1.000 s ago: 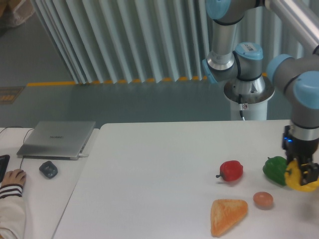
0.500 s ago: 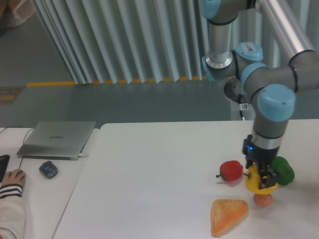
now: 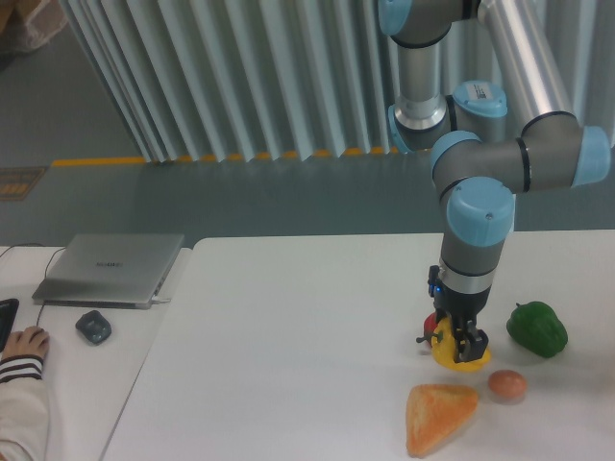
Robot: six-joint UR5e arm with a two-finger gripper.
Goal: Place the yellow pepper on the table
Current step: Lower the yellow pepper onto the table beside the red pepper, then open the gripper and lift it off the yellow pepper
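Note:
The yellow pepper [image 3: 448,352] hangs between my gripper's [image 3: 459,348] fingers, held well above the white table [image 3: 288,336] at its right side. The gripper is shut on it and points straight down. Most of the pepper's top is hidden by the fingers. It sits right in front of the red pepper [image 3: 430,323], which is mostly covered by the gripper.
A green pepper [image 3: 536,328] lies to the right, a small brown egg-like item [image 3: 506,384] and a toast slice [image 3: 439,416] in front. On the left side desk are a grey laptop [image 3: 110,268], a mouse [image 3: 93,327] and a person's hand [image 3: 24,343].
The arm has carried the yellow pepper leftward from the table's right edge, past the green pepper, to a spot in front of the red pepper.

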